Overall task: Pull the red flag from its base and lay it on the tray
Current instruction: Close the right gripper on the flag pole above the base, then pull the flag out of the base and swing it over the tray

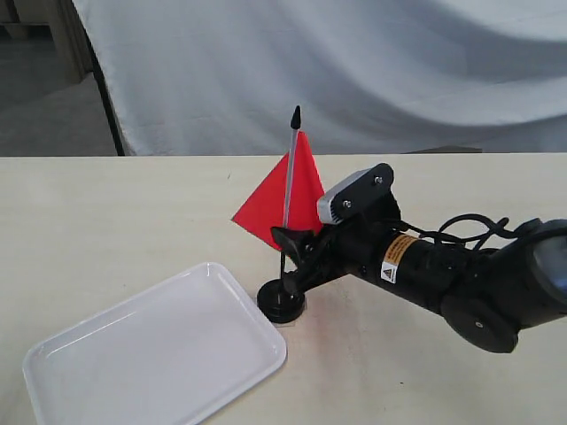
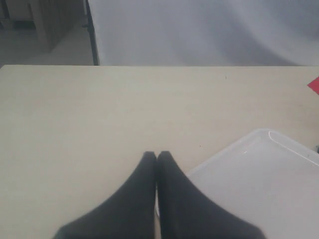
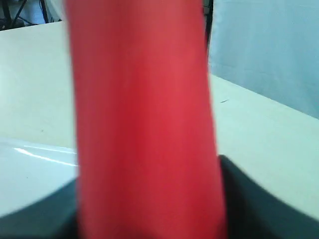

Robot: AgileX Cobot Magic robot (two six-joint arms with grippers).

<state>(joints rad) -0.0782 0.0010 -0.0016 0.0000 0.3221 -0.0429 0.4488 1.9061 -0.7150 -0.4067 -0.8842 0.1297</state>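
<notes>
The red flag (image 1: 270, 204) stands upright in its round black base (image 1: 282, 304) just past the far right corner of the white tray (image 1: 151, 354). My right gripper (image 1: 288, 257) reaches in from the right, low on the pole just above the base. Its fingers stand apart on either side of the pole. Blurred red cloth (image 3: 144, 124) fills the middle of the right wrist view and hides the pole, with a dark finger (image 3: 259, 199) on each side. My left gripper (image 2: 157, 154) is shut on nothing, over the table beside the tray (image 2: 264, 174).
A white sheet (image 1: 354, 71) hangs behind the table's far edge. Black cables (image 1: 461, 226) loop over the right arm. A corner of the red cloth (image 2: 314, 84) shows at the edge of the left wrist view.
</notes>
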